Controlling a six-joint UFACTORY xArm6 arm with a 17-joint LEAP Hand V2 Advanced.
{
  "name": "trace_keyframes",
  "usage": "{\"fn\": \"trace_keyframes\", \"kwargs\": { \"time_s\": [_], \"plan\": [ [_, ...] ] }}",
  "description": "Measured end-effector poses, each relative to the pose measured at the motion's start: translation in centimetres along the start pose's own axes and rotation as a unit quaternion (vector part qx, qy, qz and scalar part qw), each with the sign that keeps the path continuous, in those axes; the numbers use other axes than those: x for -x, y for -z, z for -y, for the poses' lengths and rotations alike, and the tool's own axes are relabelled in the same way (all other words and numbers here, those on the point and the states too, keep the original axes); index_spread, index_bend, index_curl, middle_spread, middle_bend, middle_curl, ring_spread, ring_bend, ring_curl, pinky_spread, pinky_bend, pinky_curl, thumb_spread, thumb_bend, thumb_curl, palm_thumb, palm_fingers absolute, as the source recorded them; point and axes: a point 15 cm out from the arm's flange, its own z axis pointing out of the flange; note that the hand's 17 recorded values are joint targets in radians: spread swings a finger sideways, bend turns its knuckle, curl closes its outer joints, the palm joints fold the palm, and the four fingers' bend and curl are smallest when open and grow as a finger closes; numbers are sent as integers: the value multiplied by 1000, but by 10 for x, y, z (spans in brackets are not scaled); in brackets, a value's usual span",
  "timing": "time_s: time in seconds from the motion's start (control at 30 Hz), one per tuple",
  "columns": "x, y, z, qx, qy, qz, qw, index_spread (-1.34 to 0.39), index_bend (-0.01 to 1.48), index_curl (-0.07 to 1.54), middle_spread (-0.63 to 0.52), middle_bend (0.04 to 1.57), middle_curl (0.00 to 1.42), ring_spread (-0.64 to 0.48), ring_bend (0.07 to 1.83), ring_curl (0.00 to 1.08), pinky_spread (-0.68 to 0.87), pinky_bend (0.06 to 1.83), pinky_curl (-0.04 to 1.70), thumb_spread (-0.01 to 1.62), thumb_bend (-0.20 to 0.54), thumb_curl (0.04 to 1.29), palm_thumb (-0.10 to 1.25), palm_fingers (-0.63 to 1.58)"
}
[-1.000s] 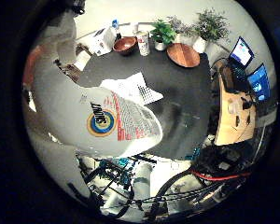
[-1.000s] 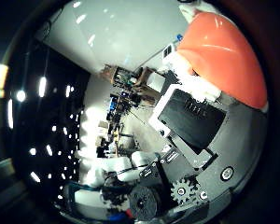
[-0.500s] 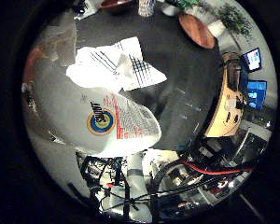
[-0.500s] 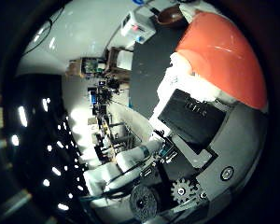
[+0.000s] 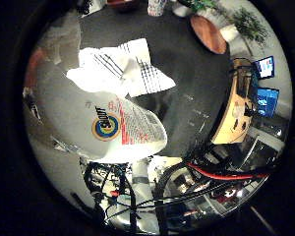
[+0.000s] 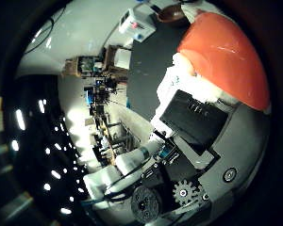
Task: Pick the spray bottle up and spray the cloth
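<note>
Fingers (image 6: 198, 122) of the hand (image 6: 193, 165) curl round the smooth white spray bottle (image 5: 93, 123), its rounded body filling the palm views. It hangs above the crumpled, line-patterned cloth (image 5: 120, 69) on the dark matte tabletop (image 5: 187, 73).

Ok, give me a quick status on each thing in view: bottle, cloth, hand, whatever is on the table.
White plastic spray bottle with orange trigger head: off the table, close against the palm, held.
White cloth with black line pattern: crumpled, lying on the table beyond the bottle.
Dark table: carrying the cloth.
Round wooden plate: lying near the table's far edge.
Right hand: fingers curled round the bottle.
</note>
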Motion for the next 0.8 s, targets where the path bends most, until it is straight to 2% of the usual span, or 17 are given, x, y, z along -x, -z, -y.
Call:
{"fn": "trace_keyframes", "kwargs": {
  "time_s": [0.3,0.4,0.53,0.8],
  "plan": [
    [26,101,-47,-97,22,-14,995,-295,1135,693,-191,1328,703,-209,1455,560,-288,1295,666,484,-20,1024,1019,1223],
    [32,114,-60,-106,30,-17,994,-295,1136,694,-191,1325,704,-209,1457,562,-288,1292,665,469,-20,1019,1020,1222],
    [26,98,-52,-85,28,-23,996,-295,1135,694,-191,1322,706,-209,1455,561,-288,1294,667,460,-20,1012,1022,1223],
    [-1,6,-8,1,7,-34,999,-294,1131,689,-191,1323,709,-209,1455,562,-289,1293,667,455,-20,1003,1024,1224]
  ]
}}
